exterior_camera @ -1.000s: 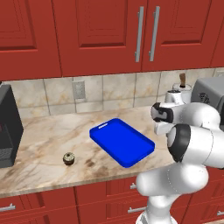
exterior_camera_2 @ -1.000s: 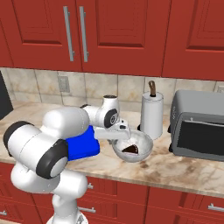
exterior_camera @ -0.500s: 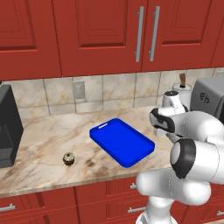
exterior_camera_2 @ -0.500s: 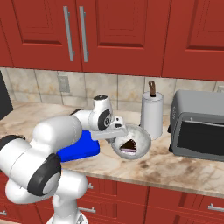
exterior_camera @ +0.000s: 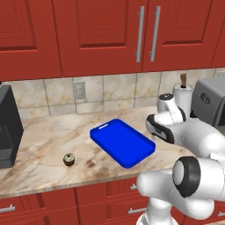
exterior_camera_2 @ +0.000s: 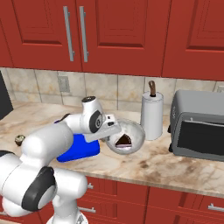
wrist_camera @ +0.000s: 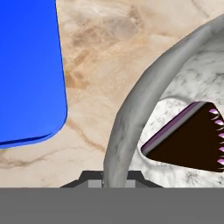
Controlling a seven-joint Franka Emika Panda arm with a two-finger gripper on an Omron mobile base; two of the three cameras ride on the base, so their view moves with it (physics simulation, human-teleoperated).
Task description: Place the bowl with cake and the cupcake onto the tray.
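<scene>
Beige marble counter [exterior_camera: 48, 154] runs wide under red wooden cabinets [exterior_camera: 101, 35], with bare stone in front of and left of the tray. Silver toaster oven [exterior_camera_2: 199, 127] sits at the right end, black appliance [exterior_camera: 8, 127] at the left end. White paper towel roll on a brown post [exterior_camera_2: 152, 114] stands just left of the toaster oven, close behind the bowl.

Bright blue flat rectangular tray [exterior_camera: 122, 142] lies mid-counter, long axis diagonal, slot handle at its far-left end, its near-right corner near the counter's front edge. Nothing lies on it.

Round pale grey-white bowl with a dark brown cake wedge [exterior_camera_2: 125, 137] is raised off the counter and tilted, just right of the tray, between the tray and the paper towel roll. In the hand view the wedge's narrow tip points toward the tray [wrist_camera: 30, 70].

Two-finger gripper [exterior_camera_2: 113, 131] is pinched tight on the bowl's left rim.

Tiny dark brown cupcake with speckled top [exterior_camera: 68, 159] sits upright near the front edge, well left of the tray, apart from everything.
</scene>
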